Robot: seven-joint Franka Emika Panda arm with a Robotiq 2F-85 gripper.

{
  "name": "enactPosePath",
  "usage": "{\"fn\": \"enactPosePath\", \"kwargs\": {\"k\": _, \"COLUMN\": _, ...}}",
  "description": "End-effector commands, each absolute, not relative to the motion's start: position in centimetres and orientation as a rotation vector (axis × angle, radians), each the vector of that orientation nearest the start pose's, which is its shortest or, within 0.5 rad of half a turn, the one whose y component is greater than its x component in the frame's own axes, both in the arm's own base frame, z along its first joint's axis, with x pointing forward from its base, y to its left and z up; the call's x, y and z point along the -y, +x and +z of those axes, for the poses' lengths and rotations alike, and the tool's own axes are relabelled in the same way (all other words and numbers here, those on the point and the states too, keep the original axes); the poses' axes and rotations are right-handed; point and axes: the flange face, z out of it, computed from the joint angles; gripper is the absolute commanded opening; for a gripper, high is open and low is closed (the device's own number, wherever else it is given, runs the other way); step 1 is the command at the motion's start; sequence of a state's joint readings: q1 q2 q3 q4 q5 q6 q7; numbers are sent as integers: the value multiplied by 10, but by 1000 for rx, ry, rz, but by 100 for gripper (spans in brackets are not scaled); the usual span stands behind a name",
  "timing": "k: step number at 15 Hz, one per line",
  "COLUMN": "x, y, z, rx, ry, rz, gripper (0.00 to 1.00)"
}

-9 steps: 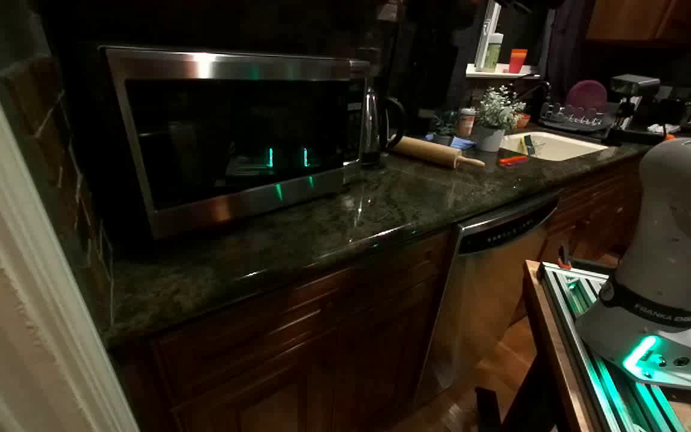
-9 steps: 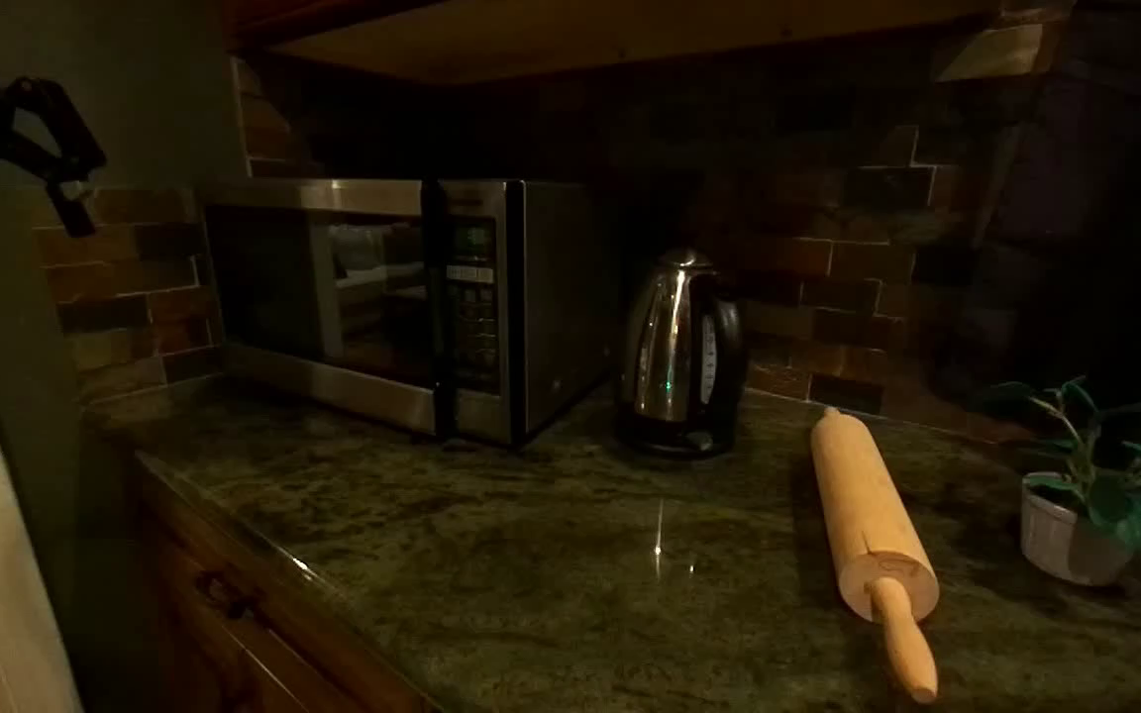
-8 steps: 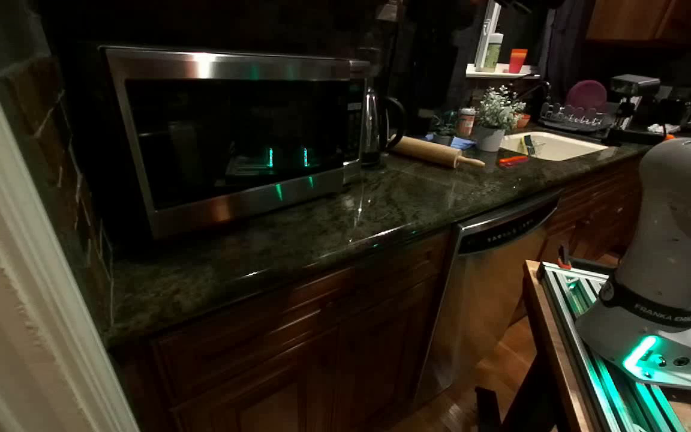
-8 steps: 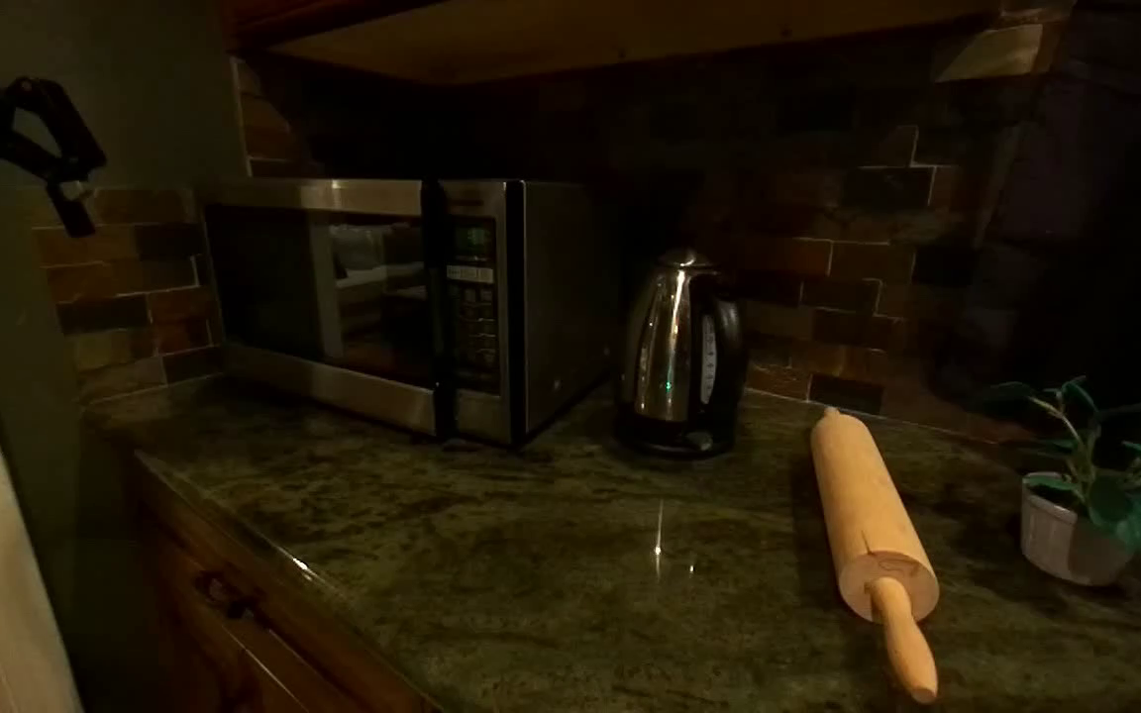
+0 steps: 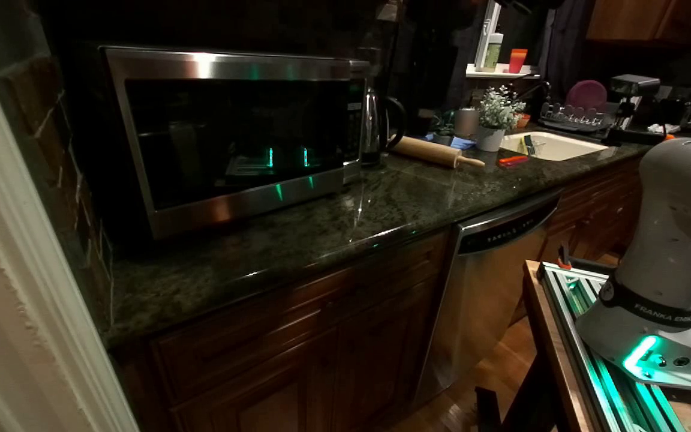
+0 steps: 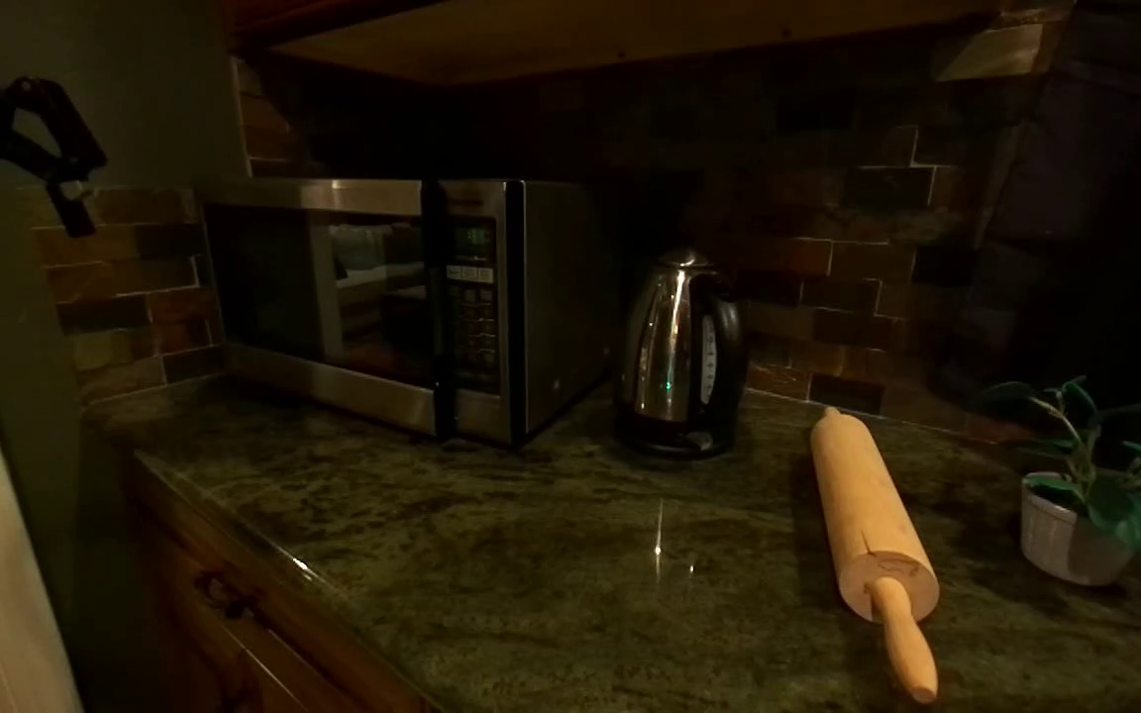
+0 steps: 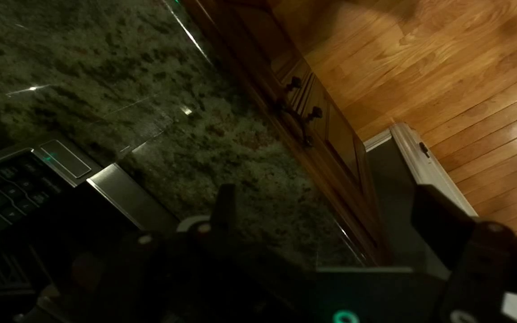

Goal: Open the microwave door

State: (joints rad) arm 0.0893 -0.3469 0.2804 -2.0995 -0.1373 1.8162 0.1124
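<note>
Bringing the tool (image 7: 326, 199) to the microwave door (image 5: 231, 132) looks to be the step in hand; the opening seems not yet begun. In both exterior views you find the door toward the left of the frame, lying flush across the front of the microwave (image 6: 570, 307), which stands on the worktop (image 6: 551, 555). In the wrist view your tool is spread wide, its two fingers (image 7: 442, 222) well apart in the lower half of the frame, with nothing held between them. In an exterior view it shows at the upper left of the frame, with a patch of wall (image 6: 155, 99) between it and the door, so you have no contact.

For the next move, you would want to carry the tool to the keypad (image 6: 471, 317) side of the door, where a dark upright strip (image 6: 438, 317) runs left of the middle of the frame. Whether that strip is a recess for gripping is too dim to tell. If it is, hook a fingertip behind the door's edge and draw it outward in an arc, since it probably swings from the opposite side.
</note>
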Motion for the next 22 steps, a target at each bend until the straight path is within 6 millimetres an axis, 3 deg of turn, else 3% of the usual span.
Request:
{"fn": "enactPosePath", "kwargs": {"k": 1, "x": -170, "y": 429, "z": 564, "rx": 456, "ry": -3317, "rz": -168, "gripper": 100}}
{"fn": "enactPosePath", "kwargs": {"k": 4, "x": -170, "y": 429, "z": 564, "rx": 456, "ry": -3317, "rz": -168, "gripper": 100}}
{"fn": "enactPosePath", "kwargs": {"k": 6, "x": -172, "y": 431, "z": 577, "rx": 411, "ry": -3306, "rz": -264, "gripper": 100}}
{"fn": "enactPosePath", "kwargs": {"k": 10, "x": -169, "y": 442, "z": 622, "rx": 187, "ry": -3215, "rz": -566, "gripper": 100}}
{"fn": "enactPosePath", "kwargs": {"k": 13, "x": -149, "y": 452, "z": 653, "rx": -26, "ry": -3135, "rz": -704, "gripper": 100}}
{"fn": "enactPosePath", "kwargs": {"k": 14, "x": -141, "y": 457, "z": 660, "rx": -92, "ry": -3111, "rz": -761, "gripper": 94}}
{"fn": "enactPosePath", "kwargs": {"k": 15, "x": -130, "y": 462, "z": 668, "rx": -159, "ry": -3085, "rz": -813, "gripper": 74}}
{"fn": "enactPosePath", "kwargs": {"k": 17, "x": -112, "y": 471, "z": 680, "rx": -281, "ry": -3019, "rz": -929, "gripper": 69}}
{"fn": "enactPosePath", "kwargs": {"k": 22, "x": -70, "y": 497, "z": 694, "rx": -589, "ry": -2834, "rz": -1199, "gripper": 30}}
